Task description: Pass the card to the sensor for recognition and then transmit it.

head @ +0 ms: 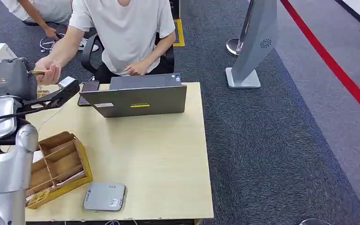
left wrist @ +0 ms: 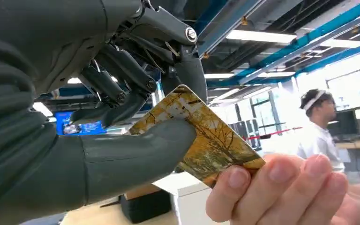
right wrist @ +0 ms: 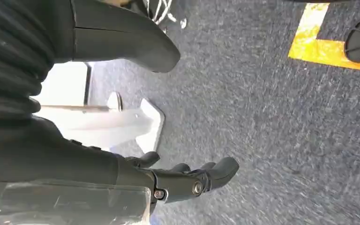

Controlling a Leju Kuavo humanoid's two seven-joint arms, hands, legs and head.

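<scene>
A yellow-patterned card (left wrist: 206,136) is pinched between the thick thumb and dark fingers of my left hand (left wrist: 136,150). A person's fingers (left wrist: 281,185) grip the card's other end, so both of us hold it. In the head view my left hand (head: 9,77) is raised at the table's far left corner, meeting the seated person's hand (head: 48,71) with the card (head: 36,72) between them. The grey flat sensor (head: 104,196) lies on the table near its front edge, well away from the card. My right hand (right wrist: 136,176) hangs over the carpet with its fingers apart and nothing in it.
A wooden divided box (head: 58,164) sits at the table's (head: 168,159) front left, beside the sensor. A grey laptop (head: 138,99) and a phone (head: 89,87) lie in front of the seated person. A grey stand (head: 251,51) rises from the carpet to the right.
</scene>
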